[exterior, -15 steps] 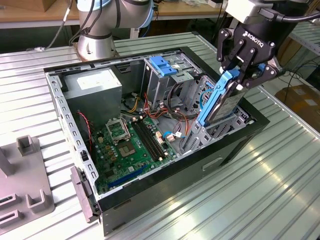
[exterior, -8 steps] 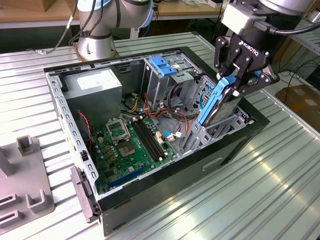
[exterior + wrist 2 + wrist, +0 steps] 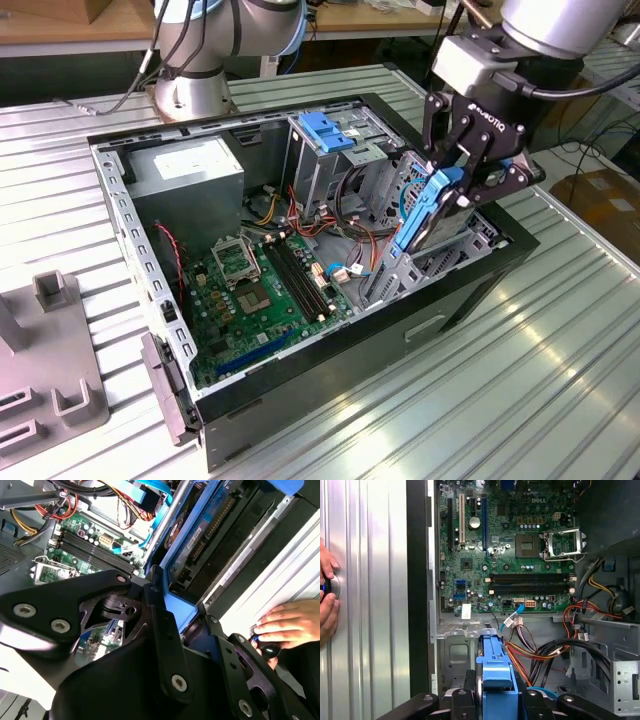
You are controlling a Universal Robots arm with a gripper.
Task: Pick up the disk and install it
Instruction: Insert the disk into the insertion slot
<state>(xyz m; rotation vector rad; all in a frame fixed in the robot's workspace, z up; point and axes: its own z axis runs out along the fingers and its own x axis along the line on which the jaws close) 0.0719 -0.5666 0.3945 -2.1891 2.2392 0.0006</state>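
— Between the fingers (image 3: 165, 630) of the gripper (image 3: 452, 196), what is clamped there?

— That's the disk (image 3: 413, 222). It is held on edge and tilted, and its blue rails run down and away from the fingertips. The two black fingers press on it from either side, so the gripper is closed on the disk.

— Where does that put the disk?

— It is up in the gripper at one end of the open computer case (image 3: 330, 395). Its lower end is down by the grey metal bay (image 3: 385, 280) directly beneath. I cannot tell whether it touches the bay.

— And just past the fingertips?

— In the first wrist view there is a bundle of red, orange and black cables (image 3: 545, 655) close beside the disk's end tab. Beyond that lies the green motherboard (image 3: 265, 290), with its black memory slots (image 3: 530, 582) and an open processor socket (image 3: 561, 545).

— Further off, inside the case?

— A blue bracket (image 3: 325, 130) sits on top of the drive cage, a short way from the gripper. The grey power supply (image 3: 190, 168) with its white label is at the case's far end.

— Anything outside the case?

— The case stands on a ribbed metal table (image 3: 540, 370). Well off from the gripper, on that table, a person's hand (image 3: 285, 625) is curled round a small round knob (image 3: 270, 651). Well away from the gripper, on the other side of the case, stands a grey fixture block (image 3: 55, 385), and the base of a second arm (image 3: 190, 70) rises behind the power supply.
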